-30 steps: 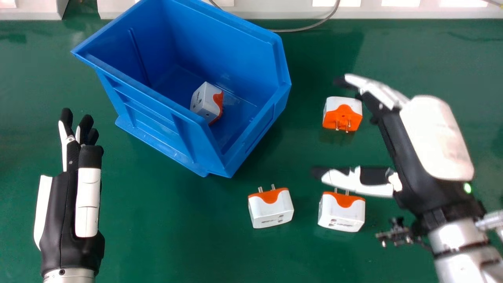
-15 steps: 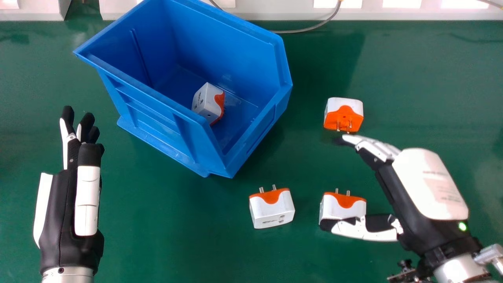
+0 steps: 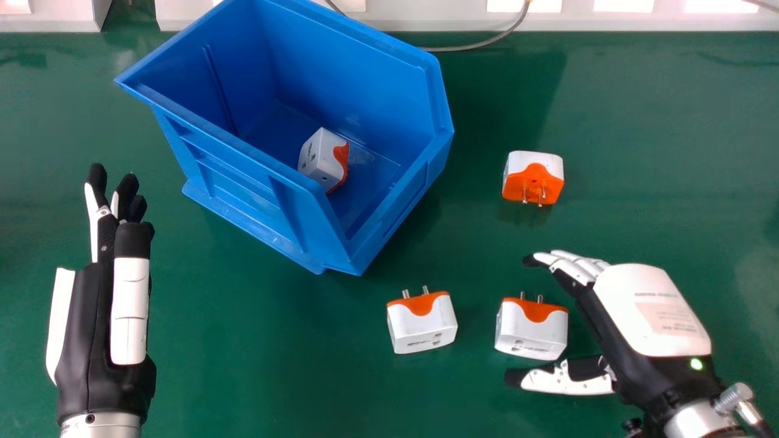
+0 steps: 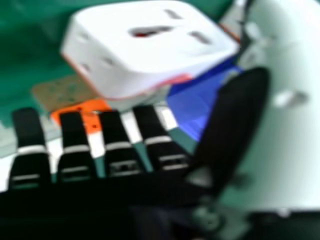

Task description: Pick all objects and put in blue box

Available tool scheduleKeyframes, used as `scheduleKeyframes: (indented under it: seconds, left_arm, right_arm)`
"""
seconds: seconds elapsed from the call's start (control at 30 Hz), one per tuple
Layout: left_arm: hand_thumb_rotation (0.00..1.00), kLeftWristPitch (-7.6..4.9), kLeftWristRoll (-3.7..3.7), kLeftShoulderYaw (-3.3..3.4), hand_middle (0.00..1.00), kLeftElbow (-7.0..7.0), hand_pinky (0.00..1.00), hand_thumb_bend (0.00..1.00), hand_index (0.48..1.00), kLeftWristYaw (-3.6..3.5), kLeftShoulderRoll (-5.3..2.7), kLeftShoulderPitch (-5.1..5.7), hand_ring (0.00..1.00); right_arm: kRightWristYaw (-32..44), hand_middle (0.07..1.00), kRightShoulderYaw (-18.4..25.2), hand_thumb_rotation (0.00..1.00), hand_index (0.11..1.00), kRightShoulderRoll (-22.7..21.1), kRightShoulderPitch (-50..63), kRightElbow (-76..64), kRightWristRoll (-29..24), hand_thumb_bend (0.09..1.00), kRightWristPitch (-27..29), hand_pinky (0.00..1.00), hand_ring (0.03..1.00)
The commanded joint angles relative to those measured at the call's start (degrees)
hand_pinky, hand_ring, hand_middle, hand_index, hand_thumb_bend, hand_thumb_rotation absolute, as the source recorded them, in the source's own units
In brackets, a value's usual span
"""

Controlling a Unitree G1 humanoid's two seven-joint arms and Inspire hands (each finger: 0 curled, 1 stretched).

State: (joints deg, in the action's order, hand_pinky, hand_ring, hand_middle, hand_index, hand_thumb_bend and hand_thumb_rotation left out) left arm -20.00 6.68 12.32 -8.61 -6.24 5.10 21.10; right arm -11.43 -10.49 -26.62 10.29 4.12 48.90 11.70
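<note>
The plug adapter (image 3: 531,331) sits on the desk (image 3: 292,377) between the parted fingers and thumb of the right hand (image 3: 651,310), apart from the blue box (image 3: 240,182) — if the thumb presses in before the fingers, it could slide or twist, leaving a weak pinch near its prongs (image 3: 522,295).

- Green bench (image 3: 274,371), beneath and around the right hand (image 3: 651,310)
- Grey cable (image 3: 465,48), well beyond the right hand and off to its left, curving up across the pale ledge
- Pale ledge (image 3: 608,22), along the bench's far edge, well beyond the hand
</note>
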Motion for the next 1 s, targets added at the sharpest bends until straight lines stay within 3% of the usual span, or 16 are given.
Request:
scheduleKeyframes:
  seconds: [0.0, 0.33, 0.5, 0.6, 0.73, 0.8, 0.9, 0.97]
  left_arm:
    - [1.00, -1.01, -0.24, 0.22, 1.00, -1.24, 1.00, 0.88, 1.000, -0.16, 0.55, -0.07, 1.00]
    - [1.00, -0.76, 0.11, 0.38, 1.00, -1.76, 1.00, 0.89, 1.000, -0.31, 0.74, 0.29, 1.00]
    - [1.00, 0.11, 0.28, 0.40, 1.00, -2.65, 1.00, 0.89, 1.000, -0.20, 0.72, 0.76, 1.00]
    - [1.00, 0.51, 0.79, 0.43, 1.00, -3.03, 1.00, 0.89, 1.000, -0.70, 1.04, 0.93, 1.00]
    - [1.00, 0.44, 0.76, 0.58, 1.00, -3.13, 1.00, 0.89, 1.000, -0.88, 1.06, 0.87, 1.00]
    - [1.00, 0.42, 0.41, 0.61, 1.00, -3.20, 1.00, 0.88, 1.000, -0.70, 0.90, 0.83, 1.00]
    - [1.00, 0.68, 0.08, 0.53, 1.00, -3.46, 1.00, 0.88, 1.000, -0.45, 0.77, 0.75, 1.00]
    - [1.00, 0.83, 0.12, 0.46, 1.00, -3.49, 1.00, 0.88, 1.000, -0.53, 0.87, 0.59, 1.00]
  right_arm:
    - [-1.47, 0.908, -0.53, 0.48, 0.874, -1.02, -1.77, 1.28, 0.57, 0.610, 0.02, 0.76, 0.880]
    - [-0.67, 0.889, -2.97, 0.40, 0.858, -1.78, -6.77, 7.68, 1.82, 0.588, -2.67, 0.76, 0.865]
    - [-0.69, 0.881, -4.01, 0.35, 0.851, -1.92, -8.50, 10.19, 1.28, 0.586, -3.27, 0.76, 0.860]
    - [-1.16, 0.873, -4.87, 0.34, 0.846, -2.17, -9.41, 11.75, 1.81, 0.569, -3.40, 0.75, 0.855]
    - [-2.82, 0.821, -6.36, 0.30, 0.796, -2.69, -10.49, 13.63, 2.66, 0.554, -3.36, 0.69, 0.800]
    - [-3.65, 0.789, -7.00, 0.24, 0.768, -2.82, -10.97, 14.45, 2.76, 0.561, -3.36, 0.66, 0.771]
    - [-5.58, 0.668, -7.76, 0.07, 0.656, -2.52, -11.67, 16.23, 2.26, 0.598, -2.79, 0.56, 0.631]
    - [-6.87, 0.580, -8.66, 0.08, 0.565, -2.92, -12.20, 17.01, 2.94, 0.545, -2.40, 0.49, 0.547]
